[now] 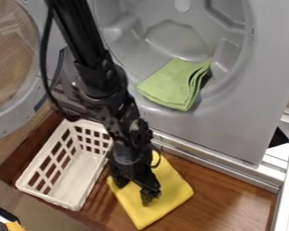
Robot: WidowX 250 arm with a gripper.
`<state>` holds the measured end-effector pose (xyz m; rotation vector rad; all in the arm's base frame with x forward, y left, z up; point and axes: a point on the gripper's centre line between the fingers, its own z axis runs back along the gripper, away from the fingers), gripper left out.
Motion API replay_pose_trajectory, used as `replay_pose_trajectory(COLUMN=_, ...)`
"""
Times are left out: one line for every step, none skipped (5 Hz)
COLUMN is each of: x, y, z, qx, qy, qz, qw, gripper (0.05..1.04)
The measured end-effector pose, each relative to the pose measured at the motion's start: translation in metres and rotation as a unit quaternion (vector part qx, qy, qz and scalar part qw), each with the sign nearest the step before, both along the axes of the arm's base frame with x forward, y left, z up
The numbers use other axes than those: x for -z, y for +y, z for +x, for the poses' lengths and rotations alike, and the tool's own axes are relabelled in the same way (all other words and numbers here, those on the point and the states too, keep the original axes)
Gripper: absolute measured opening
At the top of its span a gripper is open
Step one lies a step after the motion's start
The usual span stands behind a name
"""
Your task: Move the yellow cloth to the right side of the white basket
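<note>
At the far left hangs a round door [11, 58], swung open. Below it, at the bottom left, lies a small black and yellow-orange object [8, 224] I can't identify.

The white basket [77, 169] stands upright at the left end of the wooden board [231, 198], its near end by the board's near edge. I see nothing in it.

To the basket's right, my gripper [133, 191] hangs down over the board's middle, fingers spread apart with yellow fabric between them; nothing looks clamped. Beneath me is the yellow cloth [162, 194], lying flat on the bare wood. Its left corner is near the basket, a strip of wood between them, and it reaches toward the board's near edge.

Farther right and higher, a green cloth [177, 83] rests folded on the rim of the grey drum [171, 38], well apart from mine.

I can read no brand, label or writing anywhere.

With the cloth already at the basket's right, I judge this to be the release step, or close to it. The next move calls for rising straight up, fingers wide, so I don't snag and drag the fabric.
</note>
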<state>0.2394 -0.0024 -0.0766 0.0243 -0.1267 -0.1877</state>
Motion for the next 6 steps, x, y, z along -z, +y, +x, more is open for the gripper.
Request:
replay_pose_trajectory(x=-0.003, y=0.002, z=-0.002, qx=-0.005, qy=-0.003, qz=0.001, qw=1.0000, gripper=0.999)
replay_pose_trajectory(x=-0.009, y=-0.006, z=-0.002, qx=-0.002, qy=-0.013, qz=-0.008, qw=0.9999, gripper=0.999)
replay_pose_trajectory(x=-0.017, y=-0.022, z=0.002, qx=0.024, qy=-0.025, qz=-0.012, qw=0.9993, gripper=0.999)
replay_pose_trajectory(x=-0.027, y=-0.032, z=0.000, qx=0.038, qy=-0.035, qz=-0.014, qw=0.9986, gripper=0.999)
replay_pose_trajectory(x=-0.045, y=-0.037, z=0.000, qx=0.036, qy=-0.051, qz=-0.014, qw=0.9979, gripper=0.999)
replay_pose_trajectory(x=-0.067, y=-0.041, z=-0.005, qx=0.046, qy=-0.068, qz=-0.031, qw=0.9961, gripper=0.999)
